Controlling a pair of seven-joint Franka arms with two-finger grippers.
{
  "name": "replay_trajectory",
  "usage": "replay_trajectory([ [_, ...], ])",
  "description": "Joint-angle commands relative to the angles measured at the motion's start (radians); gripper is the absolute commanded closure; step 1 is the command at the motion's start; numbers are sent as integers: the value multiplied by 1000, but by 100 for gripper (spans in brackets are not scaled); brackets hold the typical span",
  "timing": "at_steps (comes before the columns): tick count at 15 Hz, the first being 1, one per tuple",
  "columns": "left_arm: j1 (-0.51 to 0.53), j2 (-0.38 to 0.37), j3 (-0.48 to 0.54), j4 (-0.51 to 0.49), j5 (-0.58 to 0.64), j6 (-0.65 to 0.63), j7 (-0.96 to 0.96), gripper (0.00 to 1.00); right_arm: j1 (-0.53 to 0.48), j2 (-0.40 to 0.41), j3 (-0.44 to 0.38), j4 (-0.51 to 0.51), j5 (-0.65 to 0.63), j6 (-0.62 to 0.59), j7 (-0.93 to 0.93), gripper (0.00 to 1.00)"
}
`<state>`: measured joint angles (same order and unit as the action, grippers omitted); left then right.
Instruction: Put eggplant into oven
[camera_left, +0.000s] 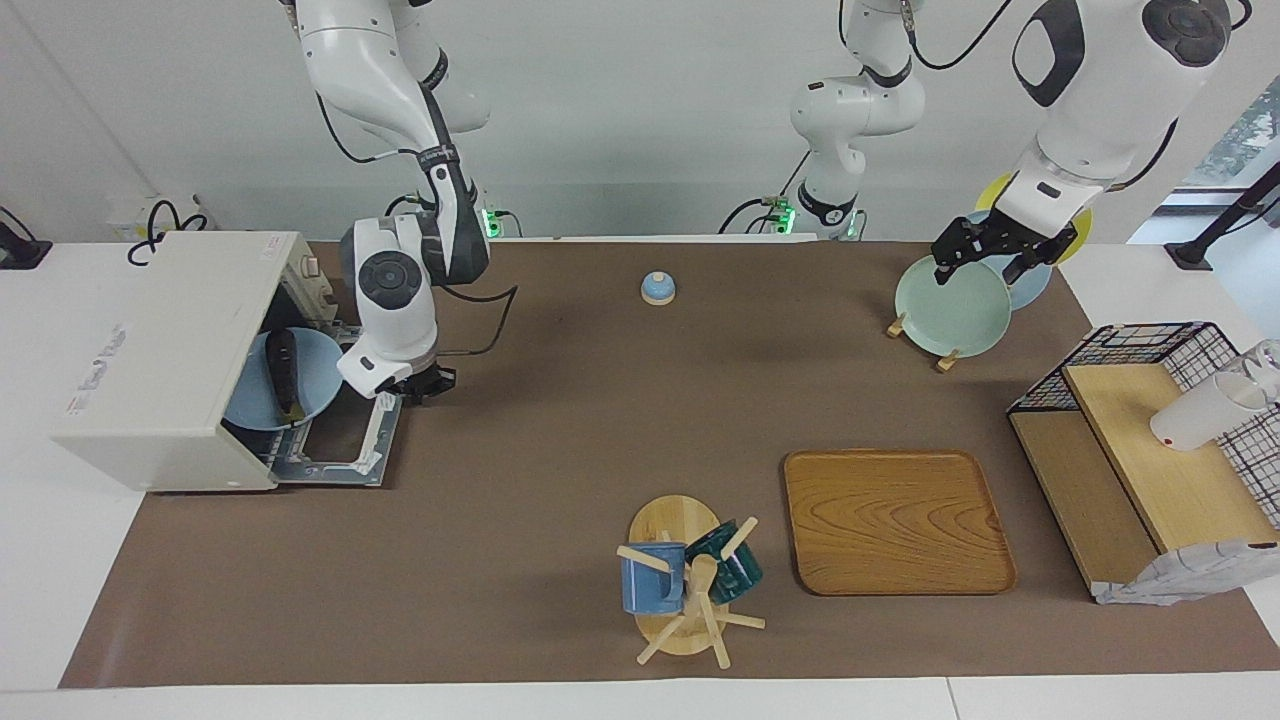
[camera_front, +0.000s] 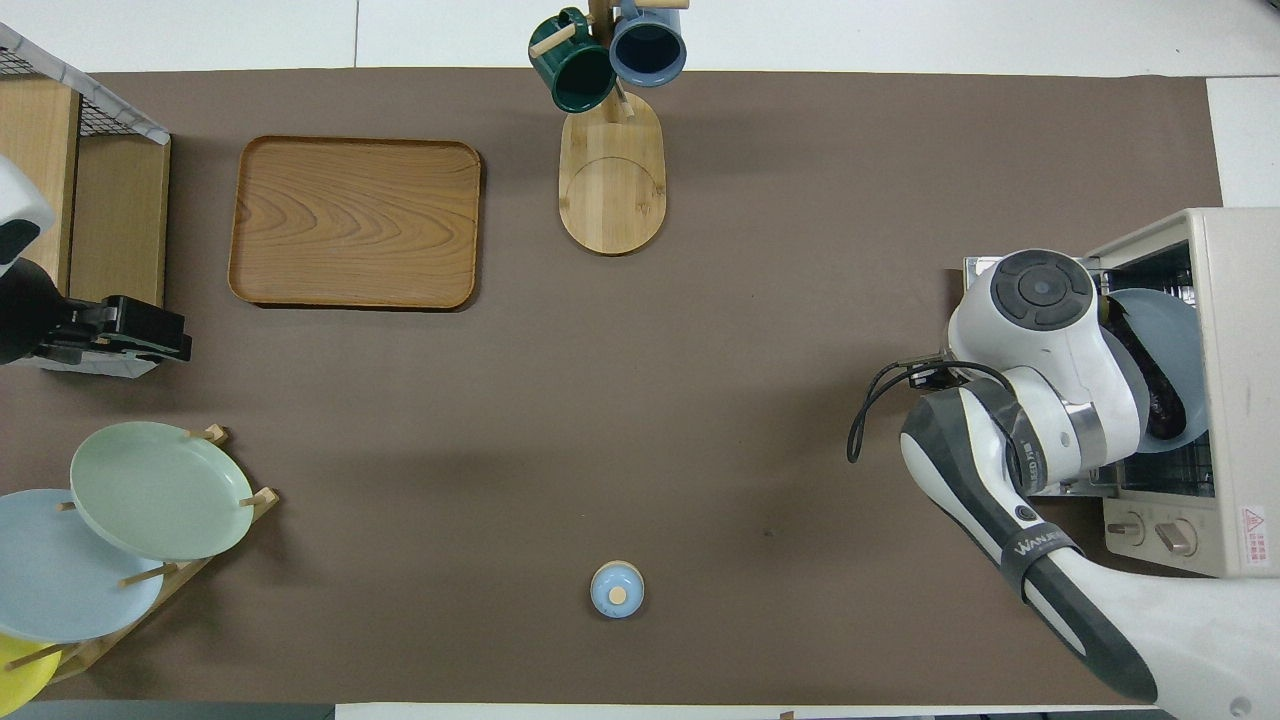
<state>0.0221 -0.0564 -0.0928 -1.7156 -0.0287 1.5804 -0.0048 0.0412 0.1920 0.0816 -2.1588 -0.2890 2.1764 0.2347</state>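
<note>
Eggplant (camera_left: 283, 372) lying on a pale blue plate (camera_left: 310, 400), plate already pushed onto the rack inside the oven (camera_left: 160, 350) at the right arm's end of the tabletop (camera_left: 560, 420), rim jutting a little out of the opening. Oven door (camera_left: 345, 440) folded flat down onto the mat, in front of the cavity. Right end effector (camera_left: 425, 383) low over that dropped door, just beside the plate's edge; fingers tucked under the wrist, closed, but cannot tell whether touching the plate. Judging by the layout: loading looks nearly done, plate used as a carrier so the slippery eggplant never needs a direct pinch. Likely left: nudging the plate fully in and lifting the door, with the plate's jutting rim the thing in the way of shutting. Left end effector (camera_left: 990, 258) waiting up between the plate rack (camera_left: 920, 335) and the shelf at the left arm's end, dark fingers spread apart, gripping nothing, to the shelf side of the green plate (camera_left: 950, 310). Elsewhere and well apart from the oven: small blue bell (camera_left: 657, 288) near the robots, wooden tray (camera_left: 895, 520), mug tree (camera_left: 690, 590) with blue and green mugs, wire-and-wood shelf (camera_left: 1150, 440) holding a white cup (camera_left: 1200, 412).
</note>
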Motion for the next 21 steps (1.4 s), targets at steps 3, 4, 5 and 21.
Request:
replay_trajectory([
  [3, 16, -8, -11, -4, 15, -2, 11, 0, -11, -11, 7, -18, -57, 8, 0, 100],
  [4, 16, -8, -11, -4, 15, -2, 11, 0, -9, -12, 7, -18, -93, 2, -2, 100],
  [5, 16, -8, -11, -4, 15, -2, 11, 0, -7, -13, 7, -16, -128, -1, -2, 100],
  [21, 16, -8, -11, -4, 15, -2, 11, 0, -40, -100, 7, 160, -144, -251, -251, 100],
])
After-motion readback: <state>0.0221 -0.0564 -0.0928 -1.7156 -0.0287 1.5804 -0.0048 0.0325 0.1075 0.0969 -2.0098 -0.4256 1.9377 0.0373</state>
